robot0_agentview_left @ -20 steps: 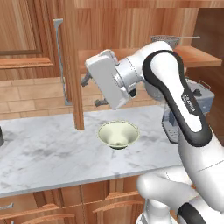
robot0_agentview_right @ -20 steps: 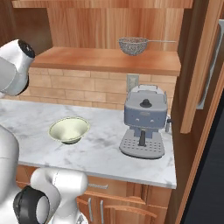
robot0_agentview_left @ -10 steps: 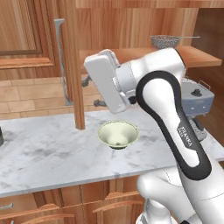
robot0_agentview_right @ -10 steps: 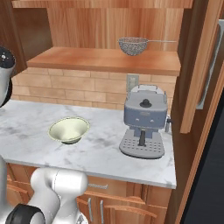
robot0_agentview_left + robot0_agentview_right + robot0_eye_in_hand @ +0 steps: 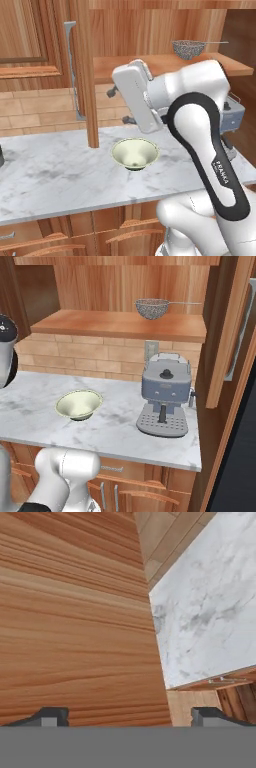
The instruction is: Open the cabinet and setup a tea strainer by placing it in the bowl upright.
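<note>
**Cabinet open, strainer waiting on the shelf**

While the gripper (image 5: 129, 714) stands with its two finger tips far apart and nothing between them, it looks closely at a flat wooden face, most likely the inner side of the open cabinet door (image 5: 86, 75); beside this wood a piece of the marble counter (image 5: 210, 602) shows. I judge that the jaws are wide because the hand is just beside the door and has no hold on it.

Further out, the cabinet (image 5: 120, 326) stands open on both sides, so its shelf is free to reach; the tea strainer (image 5: 152, 308) sits upright on this shelf near the right end, its thin wire handle pointing to the right. The bowl (image 5: 135, 153) rests on the counter below, well apart from the strainer and empty; it is placed under the shelf, so the carry down will be short. A grey coffee machine (image 5: 165, 398) stands to the right of the bowl, almost under the strainer; the arm should avoid it when descending.

The opening step seems done; picking up the strainer is next.
</note>
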Controlling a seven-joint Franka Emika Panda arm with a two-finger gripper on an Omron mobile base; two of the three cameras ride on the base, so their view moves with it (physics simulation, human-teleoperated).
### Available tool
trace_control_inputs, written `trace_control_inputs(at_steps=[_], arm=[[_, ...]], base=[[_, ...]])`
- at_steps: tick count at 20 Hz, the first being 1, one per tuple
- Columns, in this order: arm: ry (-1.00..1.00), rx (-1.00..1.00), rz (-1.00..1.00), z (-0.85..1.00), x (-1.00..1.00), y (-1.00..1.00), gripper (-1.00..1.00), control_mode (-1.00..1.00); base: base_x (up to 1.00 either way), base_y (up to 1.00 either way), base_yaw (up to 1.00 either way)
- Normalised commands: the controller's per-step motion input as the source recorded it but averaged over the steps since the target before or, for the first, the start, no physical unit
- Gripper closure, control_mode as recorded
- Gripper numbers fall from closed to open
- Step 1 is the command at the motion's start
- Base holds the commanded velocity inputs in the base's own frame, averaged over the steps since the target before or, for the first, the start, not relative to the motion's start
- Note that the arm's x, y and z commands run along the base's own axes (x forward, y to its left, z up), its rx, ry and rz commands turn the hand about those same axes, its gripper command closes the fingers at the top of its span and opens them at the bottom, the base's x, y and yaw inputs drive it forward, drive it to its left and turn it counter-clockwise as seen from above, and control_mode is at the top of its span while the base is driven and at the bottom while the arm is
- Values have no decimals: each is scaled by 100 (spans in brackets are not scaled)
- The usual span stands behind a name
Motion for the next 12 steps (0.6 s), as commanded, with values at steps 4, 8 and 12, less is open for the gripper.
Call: trace_control_inputs(at_steps=[4,8,12], arm=[[0,-5,-4,-5,14,-76,-100,-100],[-5,-30,0,1,13,-39,-100,-100],[-23,-39,0,-1,4,-44,-100,-100]], base=[[0,0,0],[0,0,0],[0,0,0]])
